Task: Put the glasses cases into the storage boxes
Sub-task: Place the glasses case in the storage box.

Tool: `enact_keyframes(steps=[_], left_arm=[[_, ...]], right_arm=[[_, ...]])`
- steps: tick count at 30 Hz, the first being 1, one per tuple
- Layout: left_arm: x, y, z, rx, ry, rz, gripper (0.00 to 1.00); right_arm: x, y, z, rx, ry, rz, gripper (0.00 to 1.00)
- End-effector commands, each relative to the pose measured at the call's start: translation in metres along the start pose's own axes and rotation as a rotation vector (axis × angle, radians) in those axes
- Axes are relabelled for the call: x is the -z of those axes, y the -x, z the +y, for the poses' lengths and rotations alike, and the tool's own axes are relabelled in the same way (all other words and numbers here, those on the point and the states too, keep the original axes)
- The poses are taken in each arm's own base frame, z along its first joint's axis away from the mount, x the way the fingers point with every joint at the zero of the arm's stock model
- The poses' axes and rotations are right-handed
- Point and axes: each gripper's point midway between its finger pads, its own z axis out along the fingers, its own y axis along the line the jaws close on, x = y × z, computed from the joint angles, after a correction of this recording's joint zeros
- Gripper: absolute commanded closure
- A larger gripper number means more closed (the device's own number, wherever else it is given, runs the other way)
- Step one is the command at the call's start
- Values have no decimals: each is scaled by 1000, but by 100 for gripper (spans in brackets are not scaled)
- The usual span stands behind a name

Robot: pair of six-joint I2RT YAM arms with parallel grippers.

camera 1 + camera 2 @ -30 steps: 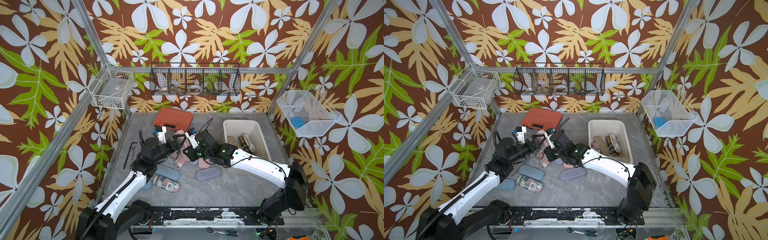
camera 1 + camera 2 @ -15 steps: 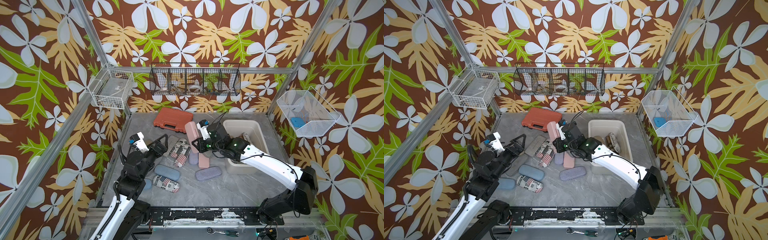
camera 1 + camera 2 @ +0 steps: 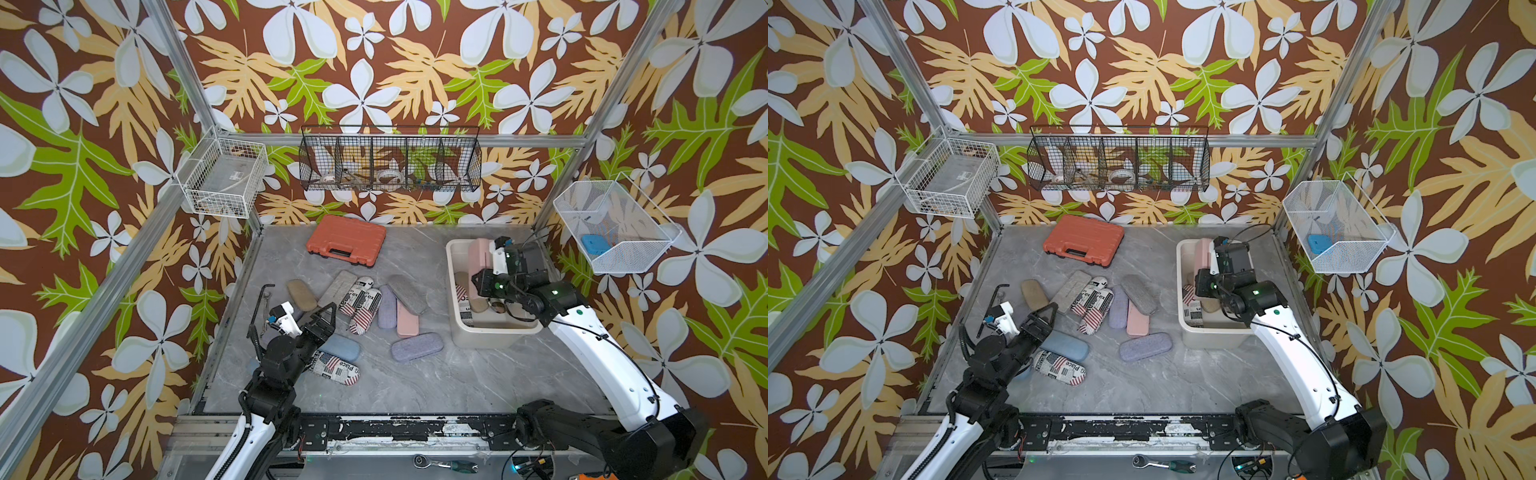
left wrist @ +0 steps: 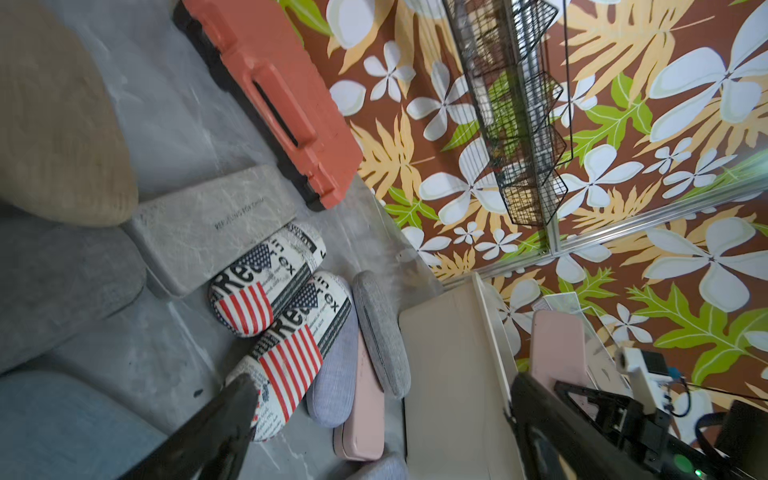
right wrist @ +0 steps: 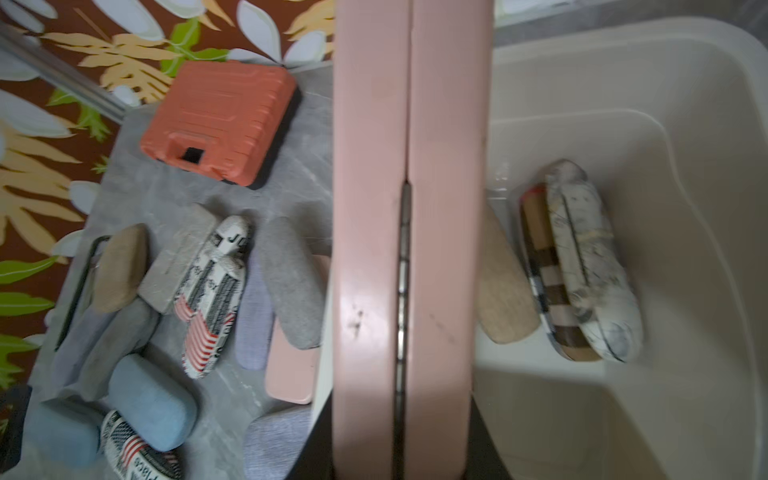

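My right gripper [image 3: 488, 259] is shut on a pink glasses case [image 3: 478, 257], held on end over the cream storage box [image 3: 494, 338]. In the right wrist view the pink glasses case [image 5: 411, 249] fills the middle, above the storage box [image 5: 623, 50], where a tan, a plaid [image 5: 548, 274] and a print case lie. Several glasses cases lie mid-table: tan [image 3: 301, 295], grey, flag print [image 3: 365, 311], lavender, pink [image 3: 407, 318], blue [image 3: 340, 347]. My left gripper [image 3: 320, 328] hangs open over the blue case, with nothing between its fingers [image 4: 224, 415].
An orange toolcase [image 3: 346, 240] lies at the back of the table. A black hex key [image 3: 259, 303] lies by the left edge. Wire baskets [image 3: 390, 164] hang on the back and side walls. A ratchet [image 3: 444, 463] rests on the front rail.
My right arm carried the pink case from the pile in the middle over to the storage box. My left arm drew back from the pile toward the front left with open jaws.
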Motion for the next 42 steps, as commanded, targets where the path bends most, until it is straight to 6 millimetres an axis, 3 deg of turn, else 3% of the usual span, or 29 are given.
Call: enact_keyframes(steps=[1, 5, 11, 18, 22, 29, 32, 37, 42], left_arm=[[-1, -18, -13, 128, -128, 89, 7], [-2, -23, -15, 112, -125, 121, 8], [-2, -11, -22, 57, -74, 97, 8], [-6, -13, -25, 64, -55, 127, 9], [-8, -10, -34, 41, -35, 147, 10], [-14, -1, -33, 73, 33, 123, 15], [-13, 8, -45, 79, 17, 97, 16], [-13, 21, -75, 45, 0, 70, 17], [-30, 1, -100, 5, -11, 136, 18]], right_arm=[[-6, -20, -10, 0, 11, 74, 80], [-21, -39, -12, 0, 20, 155, 80], [-37, -71, -15, -12, 39, 247, 77], [-51, -94, 1, -14, 174, 302, 76], [-55, -90, 14, -50, 260, 244, 74], [-65, -93, 2, -66, 203, 234, 51], [-54, -78, -18, -59, 71, 145, 45], [-20, -51, -30, -54, -41, -33, 37], [1, -31, -11, -63, 52, -112, 38]])
